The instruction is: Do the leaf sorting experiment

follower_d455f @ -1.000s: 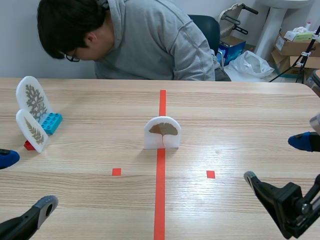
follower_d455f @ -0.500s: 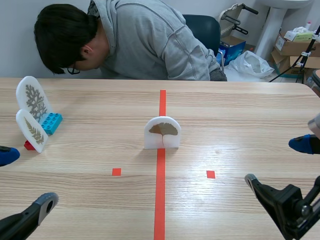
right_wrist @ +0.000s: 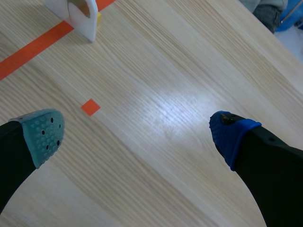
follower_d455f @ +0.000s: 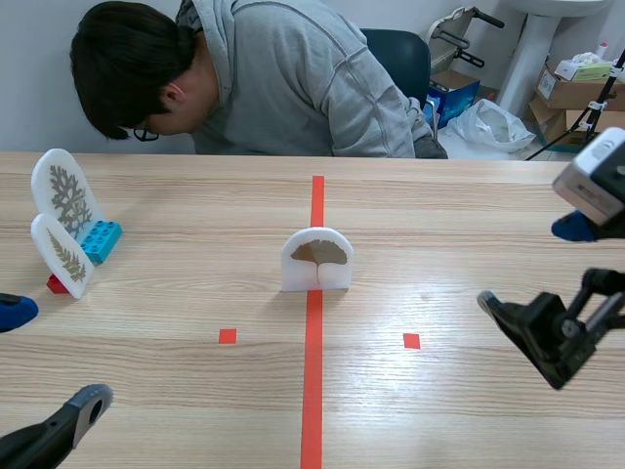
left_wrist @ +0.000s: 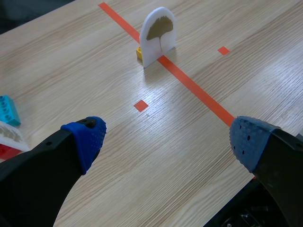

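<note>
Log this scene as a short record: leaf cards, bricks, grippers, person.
ginkgo card: upright on the tape line, mid-table
yellow brick: at the ginkgo card's foot
back fern card: upright at the table's left, blue brick at its foot
front fern card: upright, red brick at its foot
left gripper: open, holding nothing
right gripper: open, holding nothing
person: across the table, leaning forward

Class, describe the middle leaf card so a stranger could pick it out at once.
Find the orange-red tape line along the table. The arched white card stands upright on it. It shows a fan-shaped brown leaf; the two cards at the left show feathery ones.
</note>
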Available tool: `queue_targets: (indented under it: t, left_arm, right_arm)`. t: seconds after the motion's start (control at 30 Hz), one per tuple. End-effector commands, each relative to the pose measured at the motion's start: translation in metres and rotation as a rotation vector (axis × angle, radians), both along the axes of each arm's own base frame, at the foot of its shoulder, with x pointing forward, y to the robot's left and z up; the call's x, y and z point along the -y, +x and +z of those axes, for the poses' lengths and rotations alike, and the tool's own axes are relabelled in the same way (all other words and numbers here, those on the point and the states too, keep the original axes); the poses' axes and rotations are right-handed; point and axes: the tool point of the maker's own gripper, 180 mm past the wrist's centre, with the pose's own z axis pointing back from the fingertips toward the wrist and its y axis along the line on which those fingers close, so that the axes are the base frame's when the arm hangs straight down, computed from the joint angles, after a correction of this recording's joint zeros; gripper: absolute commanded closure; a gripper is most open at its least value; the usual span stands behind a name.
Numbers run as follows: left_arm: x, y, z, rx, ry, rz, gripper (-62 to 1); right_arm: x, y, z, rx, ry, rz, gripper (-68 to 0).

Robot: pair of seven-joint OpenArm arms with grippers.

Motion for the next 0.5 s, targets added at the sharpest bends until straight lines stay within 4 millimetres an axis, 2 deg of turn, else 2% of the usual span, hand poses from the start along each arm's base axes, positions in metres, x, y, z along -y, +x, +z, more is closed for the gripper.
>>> queue_targets:
  t: [0.0,0.23,0.47]
  left_arm:
    - [0.002,0.001,0.004,0.014,-0.023,0.000,-55.9]
    - [0.002,0.001,0.004,0.011,-0.020,0.001,-55.9]
    - [0.001,0.002,0.005,0.014,-0.052,0.050,-55.9]
  right_arm:
    - [-0.006,0.013,0.001,0.015,0.005,0.032,-63.9]
    - [-0.043,0.052,-0.027,-0.039,0.039,0.159,-63.9]
    - [-0.088,0.088,-0.042,-0.056,0.048,0.255,-63.8]
